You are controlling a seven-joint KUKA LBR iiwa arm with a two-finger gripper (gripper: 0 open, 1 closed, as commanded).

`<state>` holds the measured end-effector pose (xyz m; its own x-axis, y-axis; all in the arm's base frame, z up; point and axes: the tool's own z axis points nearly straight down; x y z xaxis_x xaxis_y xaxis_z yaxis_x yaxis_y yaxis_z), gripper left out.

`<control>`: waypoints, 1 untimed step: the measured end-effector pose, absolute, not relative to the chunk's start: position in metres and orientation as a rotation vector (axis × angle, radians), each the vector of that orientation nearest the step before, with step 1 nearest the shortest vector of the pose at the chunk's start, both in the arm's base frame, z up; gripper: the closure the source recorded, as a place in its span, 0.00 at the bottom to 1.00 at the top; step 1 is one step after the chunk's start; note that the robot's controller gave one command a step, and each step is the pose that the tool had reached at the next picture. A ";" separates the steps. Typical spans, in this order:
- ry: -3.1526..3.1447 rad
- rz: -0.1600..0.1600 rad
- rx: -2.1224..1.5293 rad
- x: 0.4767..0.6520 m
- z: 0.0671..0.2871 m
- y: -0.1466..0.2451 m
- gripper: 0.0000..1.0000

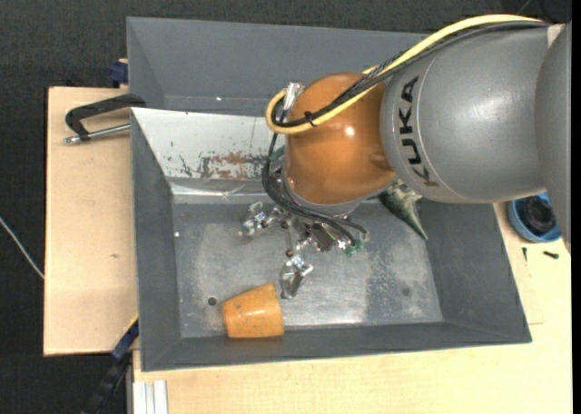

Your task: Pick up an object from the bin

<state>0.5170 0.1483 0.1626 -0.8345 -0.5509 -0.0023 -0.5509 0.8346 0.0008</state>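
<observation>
My gripper [275, 247] hangs low over the middle of the bin floor, below the arm's orange cover. Its two metal fingertips [293, 274] stand apart, so it is open, with nothing between them. An orange cup-shaped thing [252, 313] lies on its side near the bin's front wall. It sits just below and left of the nearer fingertip, apart from it. A dark green pointed thing [406, 208] pokes out to the right of the gripper, mostly hidden under the arm.
A tiny dark speck [211, 302] lies on the floor left of the orange thing. The arm and its orange cover hide the back right of the bin. Bare floor shows at the left and at the front right.
</observation>
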 end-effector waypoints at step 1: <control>2.947 0.004 -1.067 0.495 0.070 0.155 0.00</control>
